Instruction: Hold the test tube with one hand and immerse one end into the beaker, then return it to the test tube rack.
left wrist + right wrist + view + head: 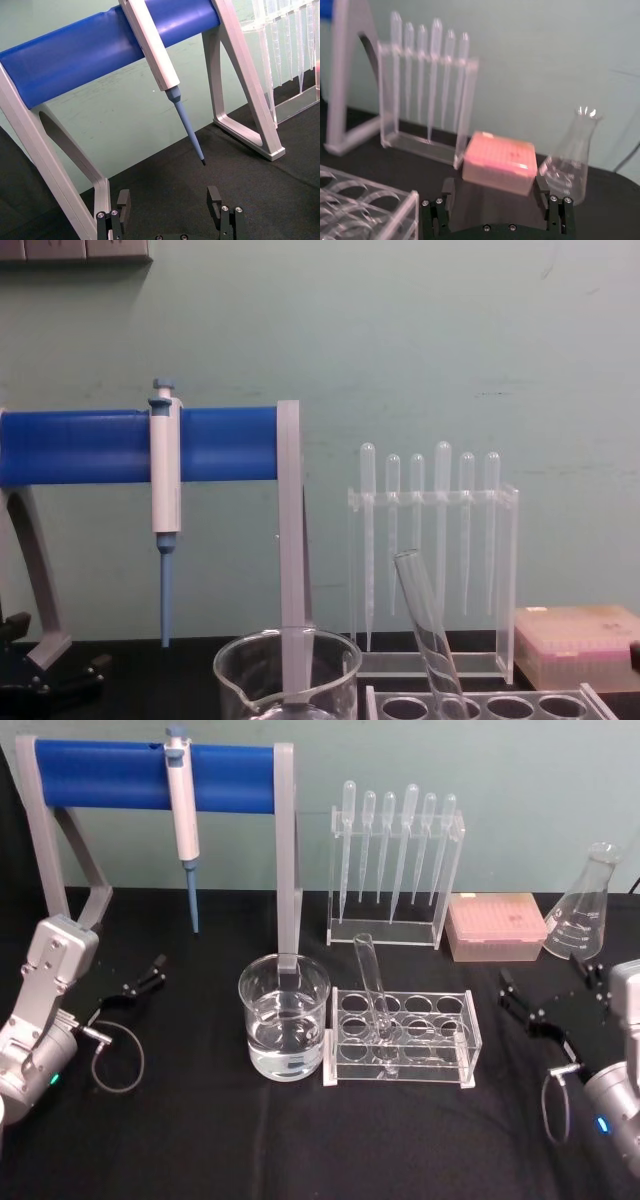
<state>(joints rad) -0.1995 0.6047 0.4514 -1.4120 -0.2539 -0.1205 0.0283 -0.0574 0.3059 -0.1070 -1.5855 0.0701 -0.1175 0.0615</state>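
Observation:
The test tube (374,992) is a clear glass tube leaning in the front row of a clear acrylic rack (462,1020) at the table's middle; its open rim tilts up to the left (428,635). Just left of the rack stands the beaker (284,1017), wide and clear, holding some water (288,672). My left gripper (140,978) rests open near the table's left side, well away from the beaker, with nothing between its fingers (169,200). On the right my right gripper (555,995) also stands open and empty (494,189), a short way right of the rack.
A white-and-blue pipettor (183,815) hangs on a blue-barred grey stand (100,775) at the back left. Behind the rack a clear holder (395,850) carries several plastic pipettes. A pink tip box (496,927) and a glass conical flask (585,905) sit back right.

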